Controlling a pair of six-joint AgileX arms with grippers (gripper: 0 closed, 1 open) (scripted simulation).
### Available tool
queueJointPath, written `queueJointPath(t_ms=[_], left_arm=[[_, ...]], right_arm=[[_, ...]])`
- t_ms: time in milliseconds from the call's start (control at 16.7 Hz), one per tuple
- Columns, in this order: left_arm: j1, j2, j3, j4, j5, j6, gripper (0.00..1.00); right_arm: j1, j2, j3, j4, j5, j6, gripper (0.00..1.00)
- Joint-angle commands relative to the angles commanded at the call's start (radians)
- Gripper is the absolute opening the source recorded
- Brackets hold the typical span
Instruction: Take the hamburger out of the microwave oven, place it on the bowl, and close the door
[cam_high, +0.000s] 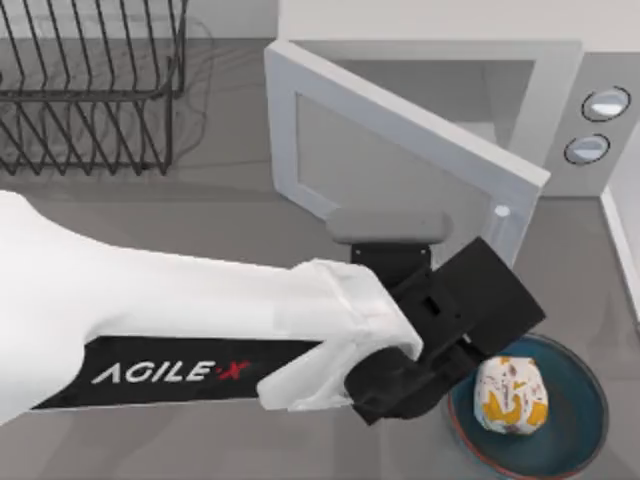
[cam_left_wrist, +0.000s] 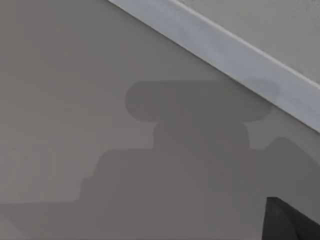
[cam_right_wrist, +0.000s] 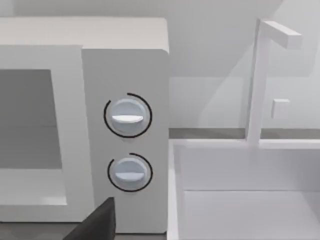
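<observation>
the left arm reaches across the table from the top view's left, and its left gripper (cam_high: 470, 362) hangs over the back-left edge of the bowl (cam_high: 585, 425). i cannot tell how its fingers stand, since the black wrist body covers them from above. the hamburger (cam_high: 511, 393) lies in the bowl, upright on the glossy teal inside, just beyond the gripper's tip and on the side away from the arm; whether the fingers touch it cannot be told. the door (cam_high: 400, 160) stands swung open, above the gripper and toward the back of the table, its free edge near the black wrist body. behind it the microwave oven (cam_high: 560, 110) shows its pale cavity, with two round knobs (cam_high: 606, 103) on the side panel to the right. a black wire rack (cam_high: 90, 90) stands at the far left, well apart from the fingers. the left wrist view shows grey table (cam_left_wrist: 75, 100) with the arm's shadow. the right wrist view faces the oven's knob panel (cam_right_wrist: 127, 117) and a white sink (cam_right_wrist: 240, 200) beside it.
</observation>
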Motion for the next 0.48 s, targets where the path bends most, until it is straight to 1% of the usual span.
queueJointPath(t_ms=[180,480], left_arm=[[-0.029,0.081,0.103,-0.056,-0.013,-0.032,0.00],[-0.088,0.254,0.396,-0.187,-0.038,-0.098,0.00]], right_arm=[[0.000,0.000,0.000,0.000,0.000,0.000,1.00],[0.000,0.000,0.000,0.000,0.000,0.000,1.00]])
